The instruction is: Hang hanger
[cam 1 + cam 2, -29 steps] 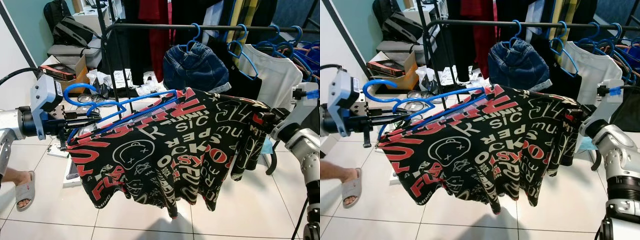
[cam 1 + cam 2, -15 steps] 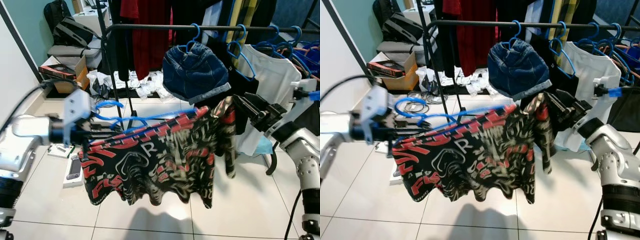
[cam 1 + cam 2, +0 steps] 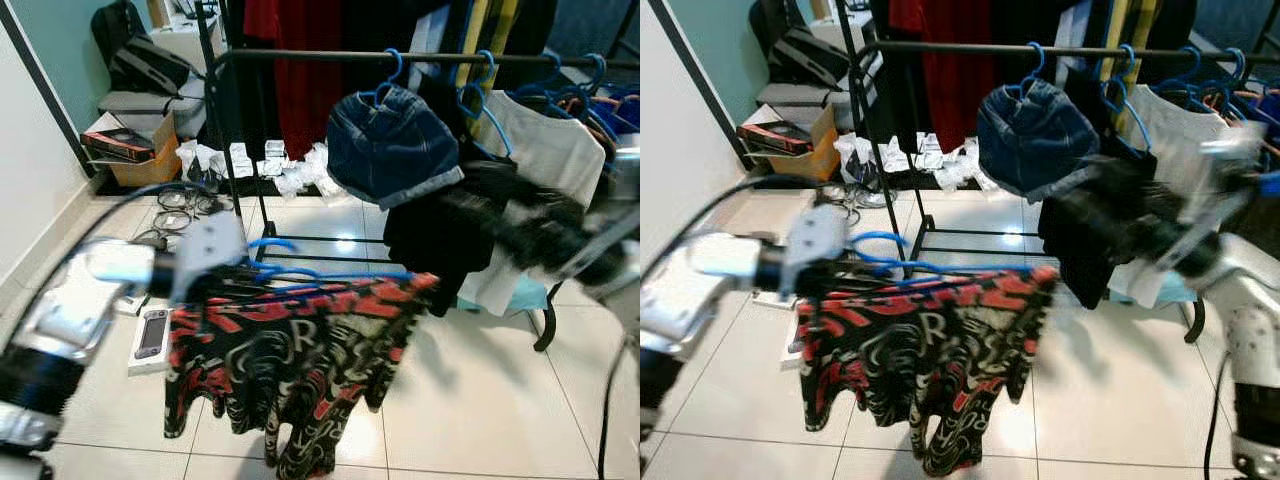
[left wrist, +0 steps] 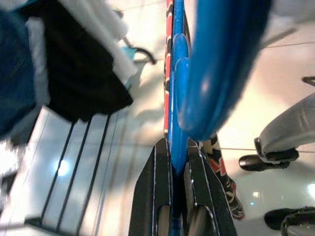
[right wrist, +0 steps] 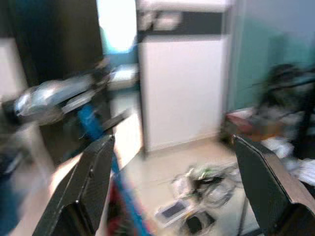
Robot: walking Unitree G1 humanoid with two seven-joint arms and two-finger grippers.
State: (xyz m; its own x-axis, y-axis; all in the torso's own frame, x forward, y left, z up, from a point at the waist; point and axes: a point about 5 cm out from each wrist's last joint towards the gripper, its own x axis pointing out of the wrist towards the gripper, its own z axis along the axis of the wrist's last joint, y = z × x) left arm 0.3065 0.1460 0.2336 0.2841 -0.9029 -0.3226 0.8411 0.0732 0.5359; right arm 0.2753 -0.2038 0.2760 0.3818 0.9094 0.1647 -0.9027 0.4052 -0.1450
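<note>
While the left pincer (image 4: 173,216) clamps the blue hanger (image 3: 330,275) near its hook, the printed shirt (image 3: 285,355) sags low, near-left of the rail (image 3: 400,57). The right pincer (image 5: 172,187), blurred, spreads wide and holds nothing. With one grip only, the shirt could slide off, or the hook could snag the denim shorts (image 3: 390,150) farther back.

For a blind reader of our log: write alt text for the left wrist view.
The left tool is shut on a blue hanger that carries a red, black and white printed shirt. Beyond it are pale floor tiles, dark hanging clothes and a black rack base.
</note>
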